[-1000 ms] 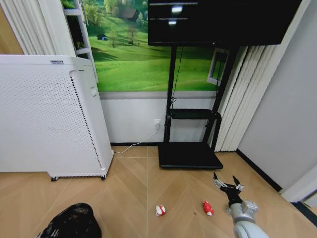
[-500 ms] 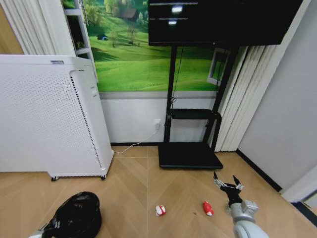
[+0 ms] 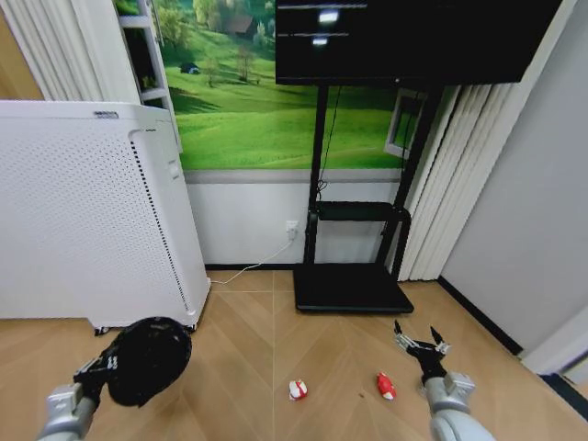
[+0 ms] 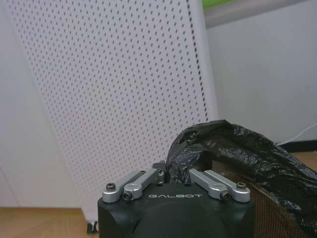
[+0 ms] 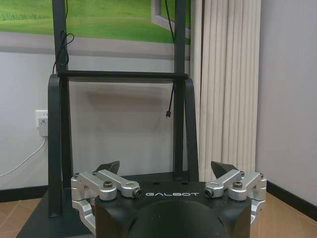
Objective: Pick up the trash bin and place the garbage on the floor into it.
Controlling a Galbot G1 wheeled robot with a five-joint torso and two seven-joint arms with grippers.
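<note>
Trash bin (image 3: 147, 358) seemingly clamped by left gripper (image 3: 103, 366), raised, right gripper (image 3: 422, 346) spread wide.

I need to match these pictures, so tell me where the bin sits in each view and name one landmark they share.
Head view: the bin is low on the left, held off the floor by the left gripper, before the white appliance.
Left wrist view: the bin, lined with a black bag, is close beside that gripper.
Right wrist view: not in it.
Shared landmark: the white cable by the wall.
</note>
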